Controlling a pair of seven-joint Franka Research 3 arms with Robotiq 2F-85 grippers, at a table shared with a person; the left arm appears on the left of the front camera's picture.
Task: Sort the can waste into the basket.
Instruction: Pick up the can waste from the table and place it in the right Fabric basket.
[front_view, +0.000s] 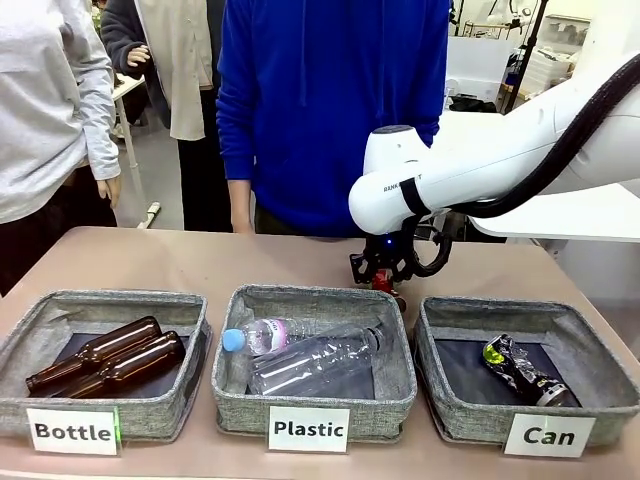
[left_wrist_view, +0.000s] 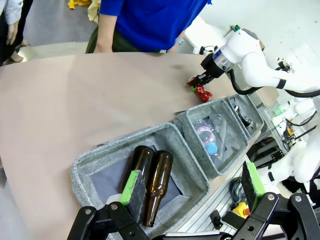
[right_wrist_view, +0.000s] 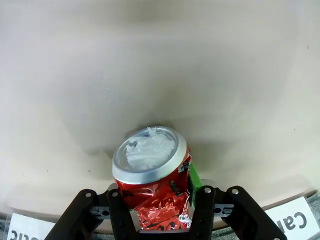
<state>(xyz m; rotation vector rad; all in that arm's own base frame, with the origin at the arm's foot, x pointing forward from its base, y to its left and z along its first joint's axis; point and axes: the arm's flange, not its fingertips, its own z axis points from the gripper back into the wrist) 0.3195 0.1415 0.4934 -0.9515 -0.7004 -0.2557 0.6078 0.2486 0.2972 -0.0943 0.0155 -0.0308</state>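
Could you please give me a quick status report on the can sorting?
Right gripper shut on crushed red can; left gripper open. Grey fabric "Can" basket holds silver can. Path unobstructed.

Shared work table in a busy lab room, people close behind it.

The table top (front_view: 230, 262) is a plain pinkish-brown, matte and evenly lit, with soft shadows. Beyond its far edge, a person in a blue hooded top (front_view: 330, 100) stands at the middle; a person in a grey sweatshirt (front_view: 50, 100) stands at the left, and another in a beige vest (front_view: 180, 60) farther back. The floor (front_view: 150, 170) between them is pale grey. At the right rear a white table (front_view: 560, 215) runs across, with white boxes (front_view: 545, 65) and dark equipment behind it against a light wall.
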